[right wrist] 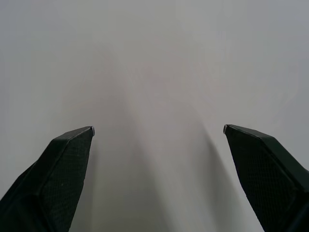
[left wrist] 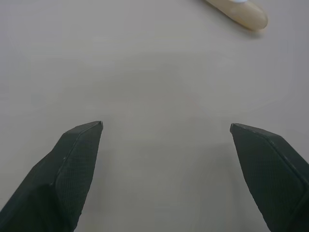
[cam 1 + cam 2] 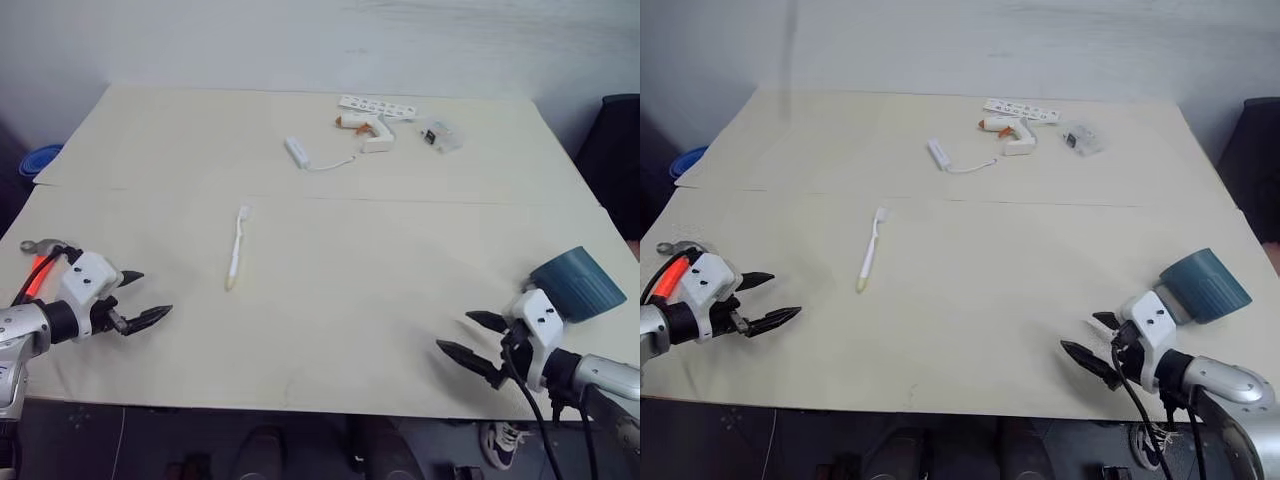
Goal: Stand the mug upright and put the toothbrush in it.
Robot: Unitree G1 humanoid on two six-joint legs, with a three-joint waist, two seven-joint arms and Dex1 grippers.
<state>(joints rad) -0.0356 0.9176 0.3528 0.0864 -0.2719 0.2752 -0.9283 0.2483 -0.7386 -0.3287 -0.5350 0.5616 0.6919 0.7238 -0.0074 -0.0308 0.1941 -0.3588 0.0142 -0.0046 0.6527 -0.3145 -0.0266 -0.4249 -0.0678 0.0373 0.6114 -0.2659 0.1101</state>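
Observation:
The dark teal mug [image 3: 581, 283] lies on its side near the table's right edge, just behind my right arm. A thin white toothbrush [image 3: 237, 248] with a yellowish handle end lies in the middle left of the table; that handle end [image 2: 240, 13] shows in the left wrist view. My left gripper [image 3: 150, 297] hovers open over the front left of the table, short of the toothbrush and pointing toward it. Open and empty too, my right gripper [image 3: 470, 336] hangs over the front right, in front of the mug and pointing away from it toward the table's middle.
At the back of the cream table [image 3: 330, 330] lie a white stick-shaped device with a cord [image 3: 298, 152], a white-and-orange gun-shaped tool [image 3: 370, 130], a white strip [image 3: 378, 106] and a small clear box [image 3: 440, 134]. A blue object [image 3: 42, 158] sits past the left edge.

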